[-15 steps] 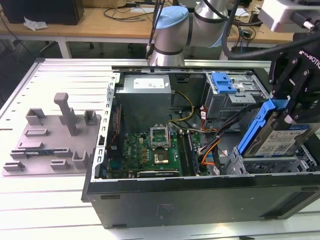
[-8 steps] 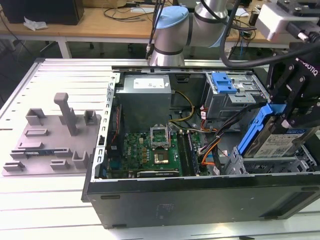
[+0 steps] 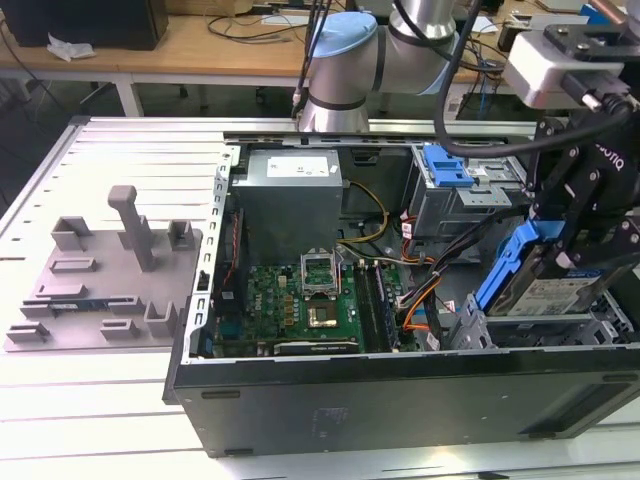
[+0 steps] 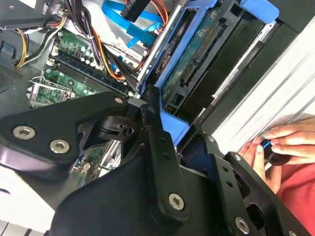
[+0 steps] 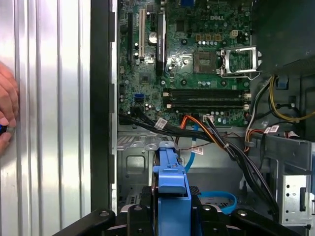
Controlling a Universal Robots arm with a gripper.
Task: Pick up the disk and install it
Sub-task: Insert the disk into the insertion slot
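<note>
The disk (image 3: 548, 292), silver with a pale label and blue carrier rails, hangs tilted over the metal drive cage (image 3: 604, 322) at the right end of the open computer case (image 3: 400, 395). My gripper (image 3: 556, 262) is shut on it from above. In the second wrist view the black fingers (image 4: 156, 142) clamp the blue carrier, and the disk's green circuit-board underside (image 4: 197, 54) points toward the case's edge. In the first wrist view the blue carrier of the disk (image 5: 170, 172) sticks out from my gripper (image 5: 171, 212) above the bay floor.
The case holds a green motherboard (image 3: 300, 300), a grey power supply box (image 3: 290, 195), orange and black cables (image 5: 206, 128) and another blue-fronted bay (image 3: 446, 166). A grey fixture (image 3: 100, 270) lies on the slatted table at the exterior view's left. A person's hand (image 4: 280, 142) rests beside the case.
</note>
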